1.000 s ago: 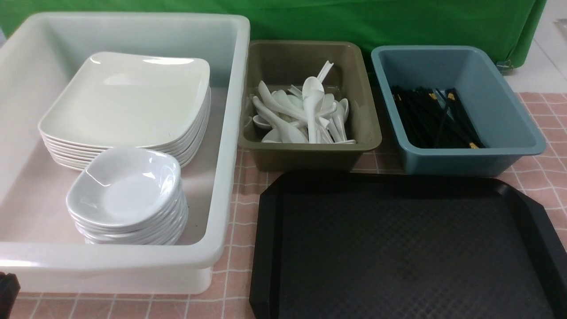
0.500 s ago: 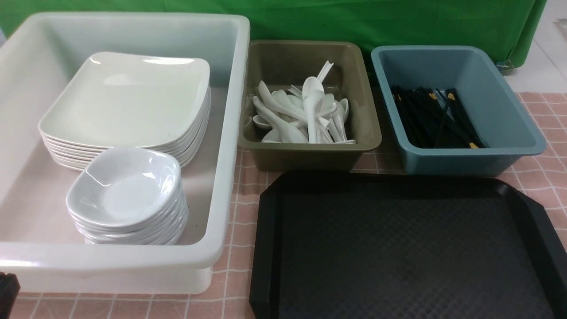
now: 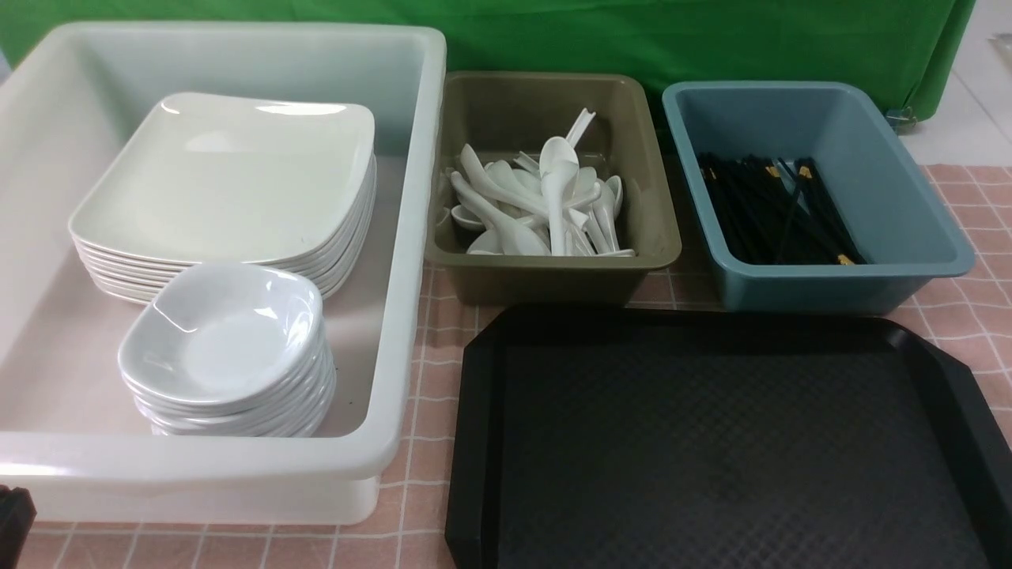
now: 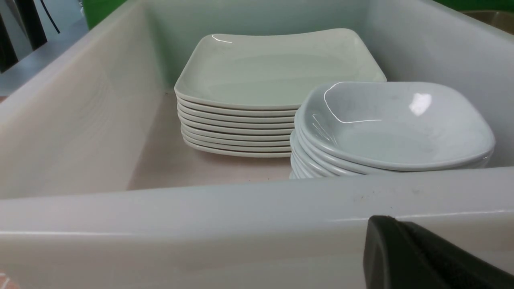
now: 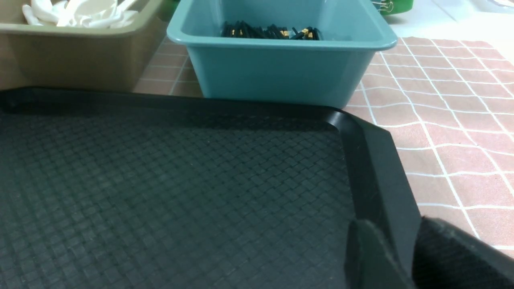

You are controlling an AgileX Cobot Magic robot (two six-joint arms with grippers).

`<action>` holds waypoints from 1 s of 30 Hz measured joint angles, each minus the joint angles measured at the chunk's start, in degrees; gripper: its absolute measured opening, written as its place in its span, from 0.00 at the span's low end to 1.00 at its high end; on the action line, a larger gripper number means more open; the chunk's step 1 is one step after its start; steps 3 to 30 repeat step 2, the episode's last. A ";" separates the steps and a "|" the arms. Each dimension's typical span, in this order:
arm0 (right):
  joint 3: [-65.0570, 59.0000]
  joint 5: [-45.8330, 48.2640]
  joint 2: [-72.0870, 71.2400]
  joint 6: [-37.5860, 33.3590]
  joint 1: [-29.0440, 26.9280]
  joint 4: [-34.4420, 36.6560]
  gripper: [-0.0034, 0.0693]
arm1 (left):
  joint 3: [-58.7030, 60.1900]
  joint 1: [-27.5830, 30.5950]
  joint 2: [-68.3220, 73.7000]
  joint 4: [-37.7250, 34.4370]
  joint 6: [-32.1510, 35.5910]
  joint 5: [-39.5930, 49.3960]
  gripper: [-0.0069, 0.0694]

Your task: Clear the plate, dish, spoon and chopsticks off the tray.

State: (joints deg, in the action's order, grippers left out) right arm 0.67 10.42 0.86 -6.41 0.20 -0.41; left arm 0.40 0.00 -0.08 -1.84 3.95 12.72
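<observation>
The tray [image 3: 711,442] runs off the front view's edge at 5 o'clock. Only a dark sliver of the left gripper [image 4: 425,257] shows, its jaws unreadable. The right gripper [image 5: 417,257] is wholly outside that view.

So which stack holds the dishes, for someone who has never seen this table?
Start at the big white tub on the robot's left. Two white stacks sit in it: the dishes are the nearer, smaller one, beside the plates. They are deep, faintly grey-blue bowls, not wide and flat.

Tray [image 3: 711,442] bare before me. White tub [image 3: 411,237] at my left holds plates [image 3: 225,178] stacked, dishes [image 3: 221,336] stacked nearer. Olive bin [image 3: 553,276]: spoons [image 3: 545,205]. Blue bin [image 3: 893,213]: chopsticks [image 3: 779,209]. Pink checked surface [image 3: 972,308].
</observation>
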 joint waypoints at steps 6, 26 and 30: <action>0.00 0.00 0.00 0.00 0.00 0.00 0.38 | 0.00 0.00 0.00 0.00 0.00 0.00 0.10; 0.00 0.00 0.00 0.00 0.00 0.00 0.38 | 0.00 0.00 0.00 0.00 0.00 0.00 0.10; 0.00 0.00 0.00 0.00 0.00 0.00 0.38 | 0.00 0.00 0.00 0.00 0.00 0.00 0.10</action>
